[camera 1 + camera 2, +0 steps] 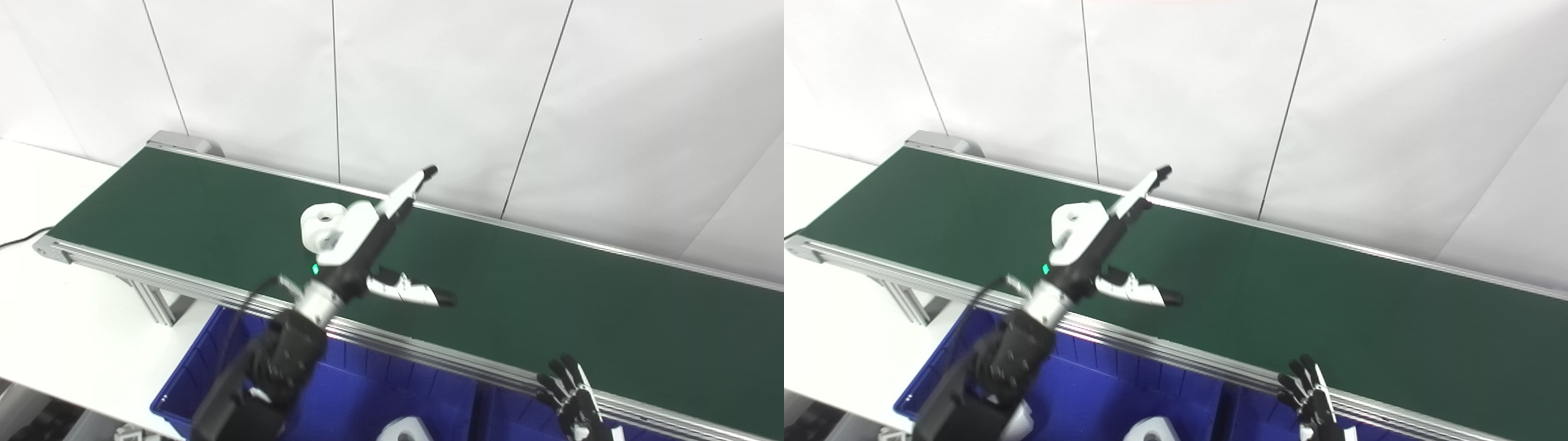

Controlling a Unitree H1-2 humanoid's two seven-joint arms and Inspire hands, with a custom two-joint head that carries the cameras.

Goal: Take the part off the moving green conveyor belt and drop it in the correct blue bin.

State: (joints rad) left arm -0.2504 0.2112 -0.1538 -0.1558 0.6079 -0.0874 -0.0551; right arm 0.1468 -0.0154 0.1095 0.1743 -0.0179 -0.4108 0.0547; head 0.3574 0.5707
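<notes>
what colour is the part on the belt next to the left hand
White. The part on the green belt beside the left hand shows best in the left eye view.

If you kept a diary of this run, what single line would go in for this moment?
left hand: open, over belt, beside white part | right hand: idle at belt's near rail | blue bin: holds another white piece

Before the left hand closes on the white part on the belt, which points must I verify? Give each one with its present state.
1. Left hand open, fingers apart: ok.
2. Left hand beside the white part: ok.
3. Contact between them: cannot tell.
4. Part on the green belt: ok.
5. Blue bin below the near rail: ok; it holds another white piece.
6. Right hand away from the part: ok.
</notes>
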